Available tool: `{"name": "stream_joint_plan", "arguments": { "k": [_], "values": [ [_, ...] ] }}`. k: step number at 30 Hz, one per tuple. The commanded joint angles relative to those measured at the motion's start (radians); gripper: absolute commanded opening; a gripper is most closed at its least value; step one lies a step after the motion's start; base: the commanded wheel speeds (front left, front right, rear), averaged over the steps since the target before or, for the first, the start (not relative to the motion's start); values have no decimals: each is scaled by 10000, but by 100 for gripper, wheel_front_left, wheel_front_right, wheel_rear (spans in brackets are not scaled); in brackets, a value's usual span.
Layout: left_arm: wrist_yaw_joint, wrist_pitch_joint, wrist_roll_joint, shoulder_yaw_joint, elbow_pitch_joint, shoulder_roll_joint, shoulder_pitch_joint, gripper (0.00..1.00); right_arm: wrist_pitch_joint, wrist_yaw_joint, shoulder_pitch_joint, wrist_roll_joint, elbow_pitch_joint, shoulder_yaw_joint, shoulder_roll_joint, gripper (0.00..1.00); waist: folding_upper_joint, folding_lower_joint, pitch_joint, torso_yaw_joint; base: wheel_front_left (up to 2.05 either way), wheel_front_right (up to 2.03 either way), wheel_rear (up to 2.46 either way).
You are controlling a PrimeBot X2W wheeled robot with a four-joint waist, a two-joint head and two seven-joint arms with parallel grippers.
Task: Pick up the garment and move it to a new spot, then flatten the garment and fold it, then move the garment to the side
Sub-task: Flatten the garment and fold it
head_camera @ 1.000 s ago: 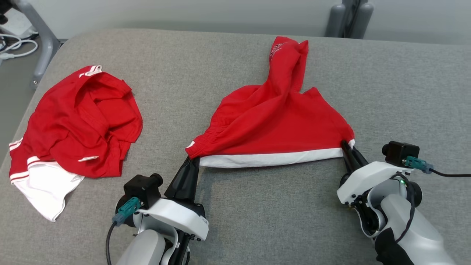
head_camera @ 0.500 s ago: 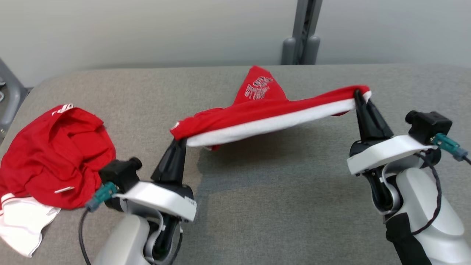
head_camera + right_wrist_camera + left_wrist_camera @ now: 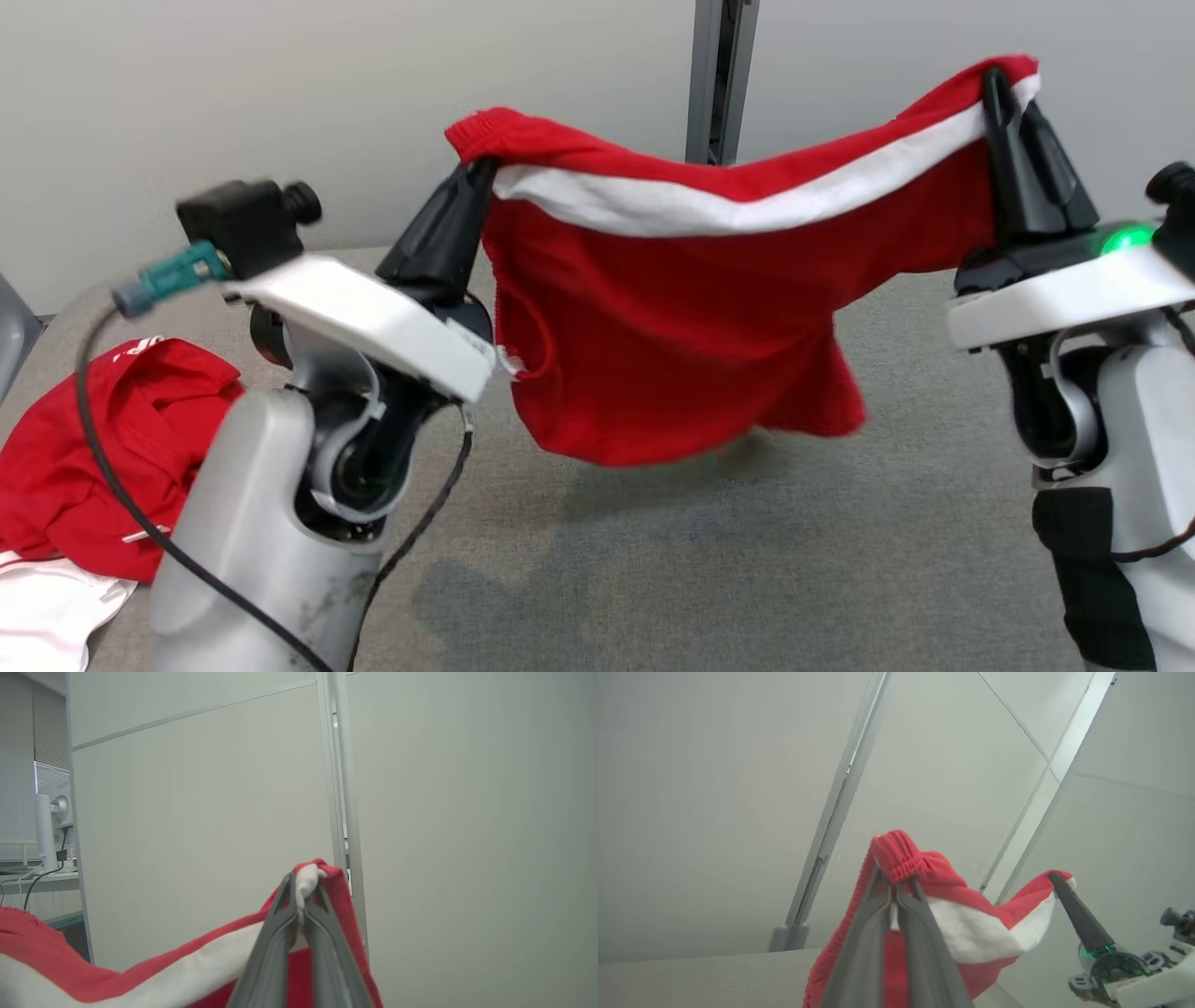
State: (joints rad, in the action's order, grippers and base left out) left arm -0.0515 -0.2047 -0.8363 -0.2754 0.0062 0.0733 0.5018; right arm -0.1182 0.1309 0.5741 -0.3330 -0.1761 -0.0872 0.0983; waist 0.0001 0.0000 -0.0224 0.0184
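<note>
The garment is a pair of red shorts with a white side stripe, hanging in the air above the grey table. My left gripper is shut on its elastic waistband corner, and my right gripper is shut on the opposite corner. The cloth sags between them, its lower edge just above the table. In the left wrist view, the left gripper pinches the ribbed red waistband of the garment. In the right wrist view, the right gripper clamps the white stripe end of the garment.
A second crumpled red and white garment lies on the table's left side. A pale partition wall with a grey post stands behind the table. A monitor on a desk shows at the far left of the right wrist view.
Both grippers have lifted the garment off the table, from lying flat to hanging high in the air. The head camera has tilted up, shifting the whole scene.
</note>
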Motion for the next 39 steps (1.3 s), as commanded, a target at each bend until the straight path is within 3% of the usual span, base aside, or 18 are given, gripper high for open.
{"name": "stream_joint_plan", "arguments": {
  "k": [1, 5, 9, 13, 16, 19, 23, 28, 35, 39],
  "values": [
    [-182, -186, -288, 141, -31, 16, 170, 0, 95, -3, 123, 114, 142, 67, 38, 0, -1, 0, -8, -19, 0, 0, 0],
    [-1507, -1390, -1750, 612, -135, -129, 821, 0, 807, -3, 360, 484, 699, 306, -34, 0, -1, 0, 82, -84, 0, 0, 0],
    [-2665, -2089, -2265, 806, 126, -168, 1590, 0, 1390, -3, 926, 922, 923, 493, -113, 0, -1, 0, 537, -181, 0, 0, 0],
    [-3298, -2865, -2388, 913, 797, 105, 2578, 0, 1849, -3, 1968, 1041, 654, 578, -183, 0, -1, 0, 1420, -303, 0, 0, 0],
    [-3369, -3199, -2139, 854, 1395, 470, 3581, 0, 2011, -3, 3102, 1169, 118, 412, -170, 0, -1, 0, 2279, -443, 0, 0, 0],
    [-3200, -3176, -1785, 797, 2137, 791, 4823, 0, 1934, -5, 4526, 1207, -672, 303, -181, 0, -1, 0, 3235, -597, 0, 0, 0],
    [-2659, -2555, -1235, 761, 3340, 1064, 6572, 0, 1195, -6, 6471, 1404, -2049, 377, -202, 0, -1, 0, 4337, -764, 0, 0, 0],
    [-1430, -1020, -513, 562, 4775, 1172, 8358, 0, -333, -16, 8184, 1487, -3810, 657, -322, 0, -1, 0, 5254, -864, 0, 0, 0],
    [20, 989, 34, 227, 6554, 900, 9130, 0, -1429, -16, 8252, 907, -5454, 494, -420, 0, -1, 0, 5720, -798, 0, 0, 0],
    [961, 2230, 973, -706, 7678, 932, 8656, 0, -1484, -14, 7513, 129, -5672, 324, -430, 0, -1, 0, 5795, -700, 0, 0, 0]
  ]
}}
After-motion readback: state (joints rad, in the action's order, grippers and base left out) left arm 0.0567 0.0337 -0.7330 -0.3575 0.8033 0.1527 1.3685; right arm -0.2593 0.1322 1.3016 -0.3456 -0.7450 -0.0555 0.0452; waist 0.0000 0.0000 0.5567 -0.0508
